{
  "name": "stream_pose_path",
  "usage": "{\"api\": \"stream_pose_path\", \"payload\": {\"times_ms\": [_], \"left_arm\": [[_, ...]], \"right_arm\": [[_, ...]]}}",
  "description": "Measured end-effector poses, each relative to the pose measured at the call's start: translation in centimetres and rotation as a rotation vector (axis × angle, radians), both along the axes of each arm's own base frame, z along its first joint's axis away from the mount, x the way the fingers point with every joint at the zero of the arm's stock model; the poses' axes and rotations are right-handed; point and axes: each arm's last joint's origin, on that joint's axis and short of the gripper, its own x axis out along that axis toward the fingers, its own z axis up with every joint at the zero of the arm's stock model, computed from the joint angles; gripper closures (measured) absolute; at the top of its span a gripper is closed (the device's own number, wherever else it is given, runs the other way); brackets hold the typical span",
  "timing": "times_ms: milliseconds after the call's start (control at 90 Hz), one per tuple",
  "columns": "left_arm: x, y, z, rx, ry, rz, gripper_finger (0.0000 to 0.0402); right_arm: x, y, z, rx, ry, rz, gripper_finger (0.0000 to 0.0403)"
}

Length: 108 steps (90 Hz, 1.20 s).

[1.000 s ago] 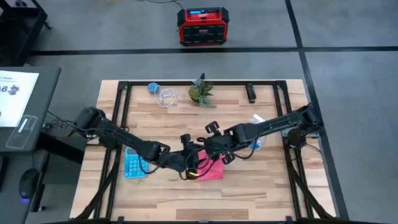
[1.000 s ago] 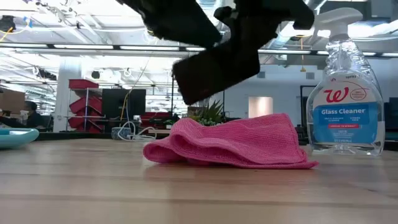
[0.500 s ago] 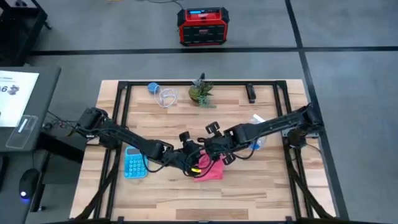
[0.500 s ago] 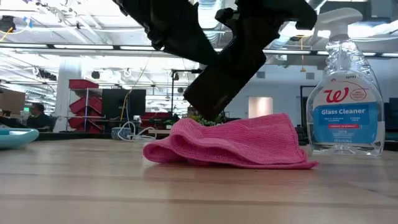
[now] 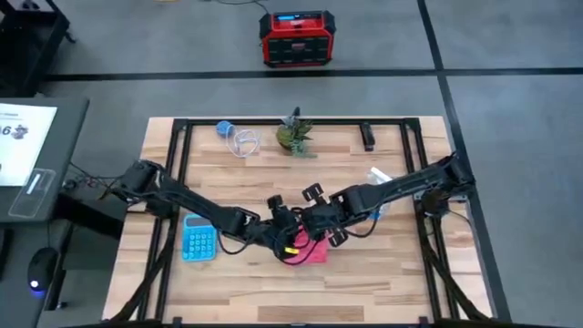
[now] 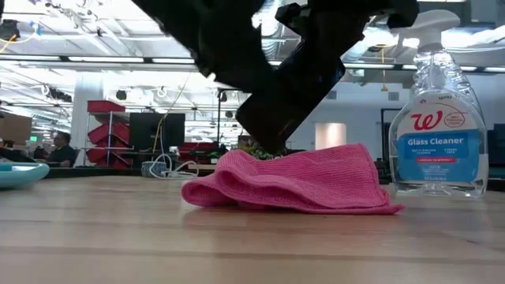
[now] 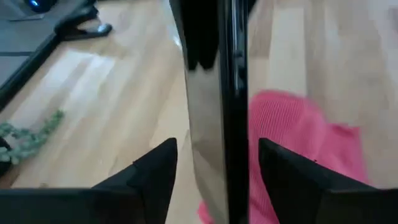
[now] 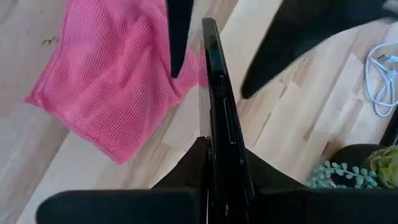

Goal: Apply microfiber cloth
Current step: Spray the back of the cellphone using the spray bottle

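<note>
The soft, bright pink microfiber cloth [image 5: 311,251] lies rumpled mid-surface: light, limp, best pinched at a raised fold. Only the right gripper [image 8: 214,168] has its fingers clamping the thin black phone [image 8: 219,106] above it.

both arms are dark, slim and jointed, built of black tube segments with bulkier housings at the joints. the left gripper [image 7: 214,186] has two matte black, wedge-shaped fingers [image 7: 149,171]. the right gripper [image 8: 214,180] has the same plain black fingers [image 8: 186,168].
</note>
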Motion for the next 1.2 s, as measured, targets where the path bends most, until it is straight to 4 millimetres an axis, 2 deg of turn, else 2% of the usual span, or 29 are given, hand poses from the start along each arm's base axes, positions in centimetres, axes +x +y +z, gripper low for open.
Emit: {"api": "stream_pose_path", "payload": {"times_ms": [156, 522, 756, 1011, 1200], "left_arm": [[0.5, -0.2, -1.0, 0.008, -0.003, 0.009, 0.0255], [0.5, -0.1, -1.1, 0.022, -0.016, 0.04, 0.0384], [0.3, -0.2, -1.2, 0.01, -0.024, 0.062, 0.0396], [-0.9, -0.2, -2.8, 0.006, -0.03, 0.145, 0.0398], [-1.4, -1.0, -3.3, -0.008, -0.117, 0.15, 0.0399]], "right_arm": [[-0.1, 0.0, 0.0, 0.01, 0.002, -0.018, 0.0382], [0.1, 0.1, 0.0, 0.027, -0.017, -0.037, 0.0358], [0.0, 0.3, 0.3, 0.021, -0.029, -0.015, 0.0301], [-2.5, -0.1, 4.2, 0.095, -0.124, -0.044, 0.0211], [-6.2, -1.0, 8.3, 0.203, -0.214, -0.116, 0.0189]]}}
